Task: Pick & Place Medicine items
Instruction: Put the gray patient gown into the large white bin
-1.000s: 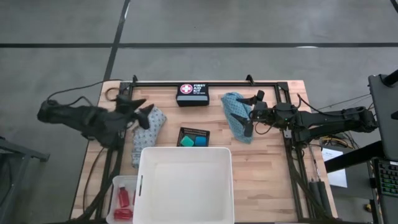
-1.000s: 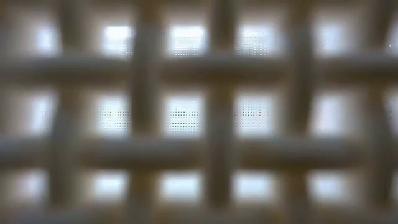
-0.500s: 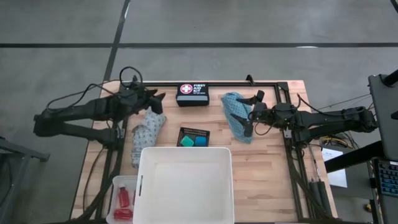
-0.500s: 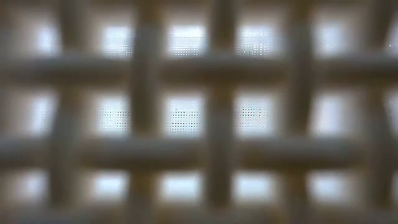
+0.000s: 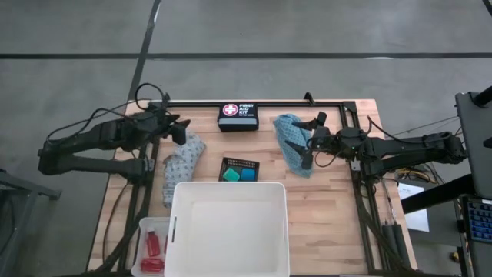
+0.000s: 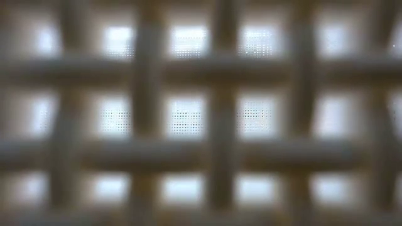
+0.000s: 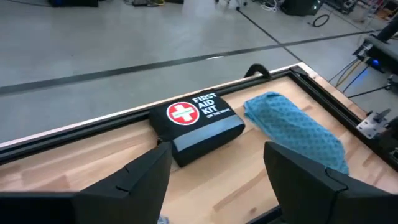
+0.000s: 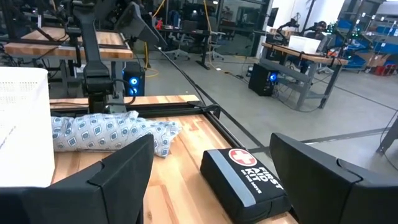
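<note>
Cloths lie apart, one per arm: the left gripper (image 5: 181, 132), jaws apart and empty, hovers above the grey patterned cloth (image 5: 181, 162). The right gripper (image 5: 309, 140), wide open, is held still well above the teal cloth (image 5: 290, 142).

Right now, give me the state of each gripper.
Left gripper: open, holding nothing, above the grey patterned cloth.
Right gripper: open, empty, over the teal cloth.

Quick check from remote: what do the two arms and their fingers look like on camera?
Both arms are dark, jointed and slender, with black cables trailing off them. The left gripper and right gripper each have two flat, angular black fingers; no markings show.
</note>
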